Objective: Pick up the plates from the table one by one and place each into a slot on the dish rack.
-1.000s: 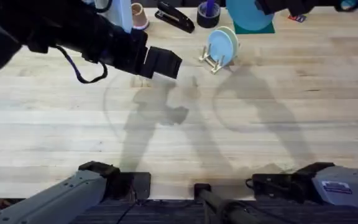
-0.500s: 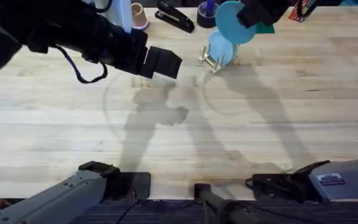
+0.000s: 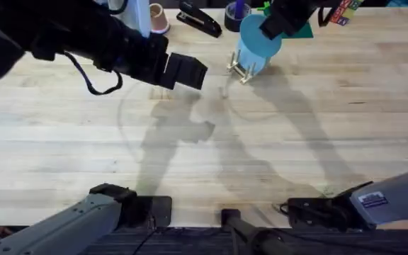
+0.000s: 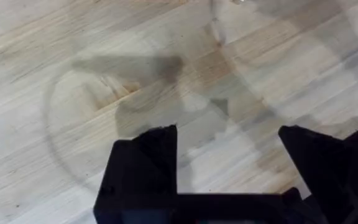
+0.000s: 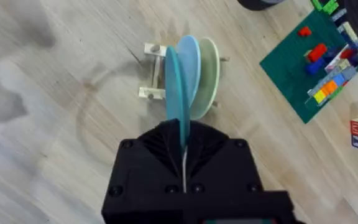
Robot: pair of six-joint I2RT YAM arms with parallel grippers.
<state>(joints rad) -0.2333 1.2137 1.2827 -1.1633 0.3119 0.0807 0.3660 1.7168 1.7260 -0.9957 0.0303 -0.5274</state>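
With the turquoise plate (image 5: 178, 87) clamped edge-on in the right gripper (image 5: 184, 146) just above the dish rack (image 5: 152, 71), a peg could be struck, toppling the racked plates.

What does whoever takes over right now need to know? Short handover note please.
Right end effector: shut on the turquoise plate, held on edge just above the dish rack, lined up with the slot in front of the other two plates.
Left end effector: open, holding nothing, hovering over bare table.
Done: the light-blue plate and the cream plate stand upright in the rack.
Left: lower the turquoise plate into its slot, release, pull back. No other plates lie on the table in the overhead view, so this looks like the last one.
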